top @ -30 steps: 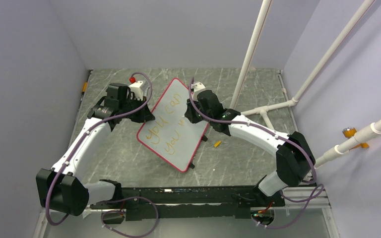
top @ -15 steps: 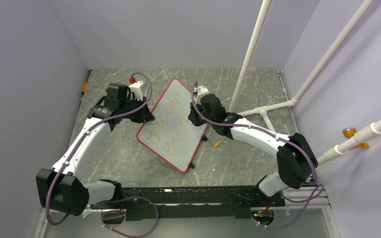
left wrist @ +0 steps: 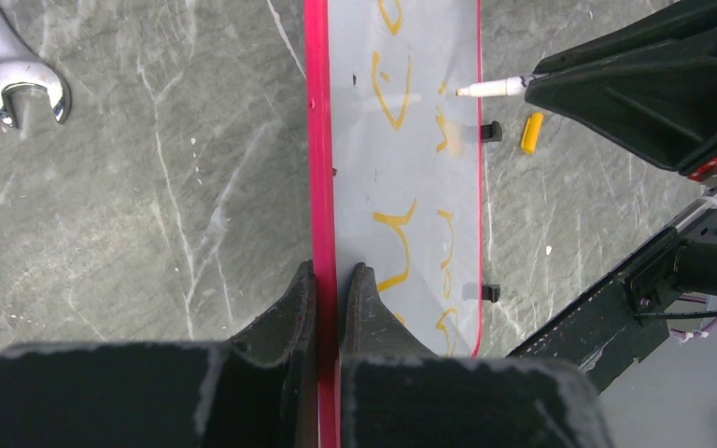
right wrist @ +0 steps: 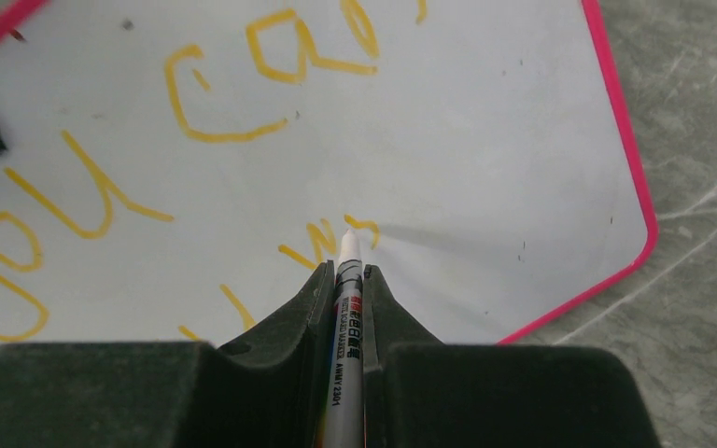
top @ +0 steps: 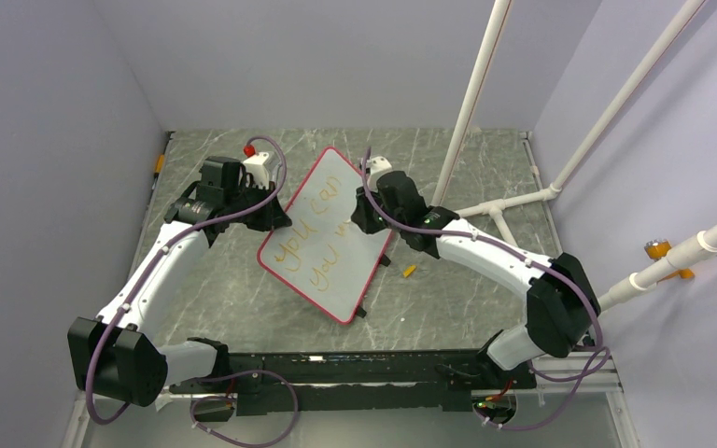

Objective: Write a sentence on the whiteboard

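A: Two grippers share the work. The left gripper (left wrist: 328, 280) is pinched together on the thin red-pink frame of the large flat white whiteboard with rounded corners (top: 347, 280), which sits slantwise on the grey marbled table (top: 233, 289) between the arms.

B: And the right gripper (right wrist: 350, 275)?

A: Its fingers are clamped on a slim white marker pen (right wrist: 346, 322). The pen's tip stands at the end of the newest orange stroke. Whether it touches the board or hangs just above it cannot be told.

B: Which step is in hand?

A: Writing, by my reading. The thin orange handwritten sentence (top: 308, 238) shows "you can" on one line and "you" plus the start of a "w" on the other, so the second line looks unfinished.

B: What does the next move call for?

A: Probably light, even pressure and small sideways strokes toward the bare white area beyond the "w", while the left grip steadies the frame so the board does not slide.

B: Anything nearby?

A: A small orange cap (top: 409, 272) lies on the table just beside the board.
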`<state>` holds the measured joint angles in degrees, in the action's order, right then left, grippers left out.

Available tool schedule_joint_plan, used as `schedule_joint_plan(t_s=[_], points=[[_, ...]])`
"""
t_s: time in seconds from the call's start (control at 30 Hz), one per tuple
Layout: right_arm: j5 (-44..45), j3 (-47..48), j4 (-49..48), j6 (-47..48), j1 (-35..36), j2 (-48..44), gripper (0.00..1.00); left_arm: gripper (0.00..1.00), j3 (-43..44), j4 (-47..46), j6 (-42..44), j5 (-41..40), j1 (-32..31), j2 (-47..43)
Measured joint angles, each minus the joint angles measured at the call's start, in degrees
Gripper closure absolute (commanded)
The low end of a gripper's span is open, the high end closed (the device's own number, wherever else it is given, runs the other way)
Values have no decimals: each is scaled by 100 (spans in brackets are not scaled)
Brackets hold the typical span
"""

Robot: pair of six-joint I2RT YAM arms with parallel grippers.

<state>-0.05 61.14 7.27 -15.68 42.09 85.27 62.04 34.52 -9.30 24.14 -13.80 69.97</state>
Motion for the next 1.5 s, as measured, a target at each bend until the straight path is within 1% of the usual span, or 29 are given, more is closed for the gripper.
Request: schedule_joint_plan(t_s=[0.17,0.4,0.57,1.0,1.5], points=[[-57,310,2,-39,2,26,100,100,0,0,0,0,0,0],[-197,699,-31,-83,2,302,100,100,0,0,-2,0,0,0],[-212,710,-44,-105,2,546,100,100,0,20,-4,-11,0,0],[-138,487,-284,-127,-4,496,100,100,0,44,-4,-24,0,4],[162,511,44,-98,0,247,100,100,0,0,-2,-11,0,2]])
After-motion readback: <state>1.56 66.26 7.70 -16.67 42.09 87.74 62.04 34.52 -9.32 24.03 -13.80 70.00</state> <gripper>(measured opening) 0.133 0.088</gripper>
